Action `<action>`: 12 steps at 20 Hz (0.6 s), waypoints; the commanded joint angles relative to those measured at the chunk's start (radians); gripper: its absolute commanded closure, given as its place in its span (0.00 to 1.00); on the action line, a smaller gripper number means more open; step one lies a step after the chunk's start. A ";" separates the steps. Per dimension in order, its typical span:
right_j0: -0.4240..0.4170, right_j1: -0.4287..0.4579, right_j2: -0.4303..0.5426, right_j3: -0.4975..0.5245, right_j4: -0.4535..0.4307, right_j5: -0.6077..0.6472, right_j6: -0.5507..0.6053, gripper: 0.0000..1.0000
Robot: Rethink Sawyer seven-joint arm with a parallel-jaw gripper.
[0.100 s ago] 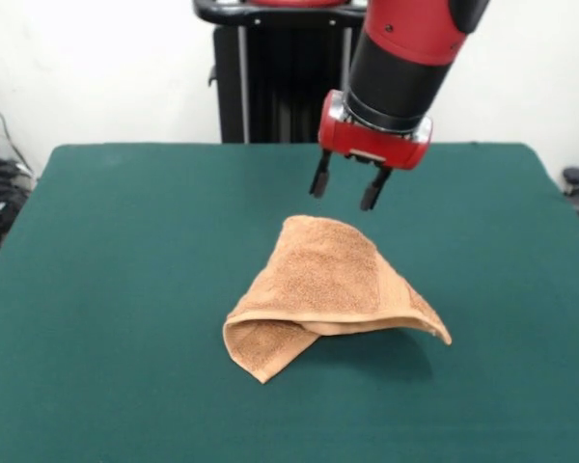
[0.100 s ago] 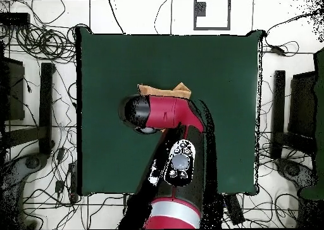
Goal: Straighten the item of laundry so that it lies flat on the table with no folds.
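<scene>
The orange-tan towel (image 1: 326, 287) lies folded over itself in a rough triangle near the middle of the dark green table (image 1: 125, 289), with a doubled flap at its lower left corner. My gripper (image 1: 346, 187) hangs open just above the towel's top edge, holding nothing. From overhead the red arm covers most of the towel (image 2: 163, 90), and only a strip of cloth shows beyond it; the gripper itself is hidden there.
The table's (image 2: 234, 113) green top spreads wide on every side of the towel. Cables and black stands lie on the floor around the table. A black frame stands behind the table's far edge in the front view.
</scene>
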 commanded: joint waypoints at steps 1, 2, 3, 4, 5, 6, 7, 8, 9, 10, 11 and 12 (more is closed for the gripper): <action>0.039 0.071 0.010 -0.036 0.036 -0.081 0.288 0.00; 0.040 0.080 0.011 -0.041 0.040 -0.086 0.294 0.00; 0.045 0.089 0.011 -0.049 0.044 -0.087 0.304 0.00; 0.047 0.097 0.012 -0.051 0.050 -0.094 0.310 0.00; 0.049 0.104 0.014 -0.054 0.055 -0.100 0.315 0.00; 0.052 0.111 0.014 -0.058 0.059 -0.103 0.319 0.00; 0.052 0.117 0.017 -0.063 0.062 -0.103 0.315 0.00; 0.058 0.126 0.012 -0.071 0.063 -0.110 0.320 0.00; 0.062 0.130 0.008 -0.075 0.062 -0.117 0.320 0.00; 0.066 0.136 0.006 -0.080 0.061 -0.131 0.318 0.00; 0.067 0.139 0.005 -0.082 0.064 -0.127 0.316 0.00; 0.069 0.142 0.003 -0.086 0.066 -0.127 0.315 0.00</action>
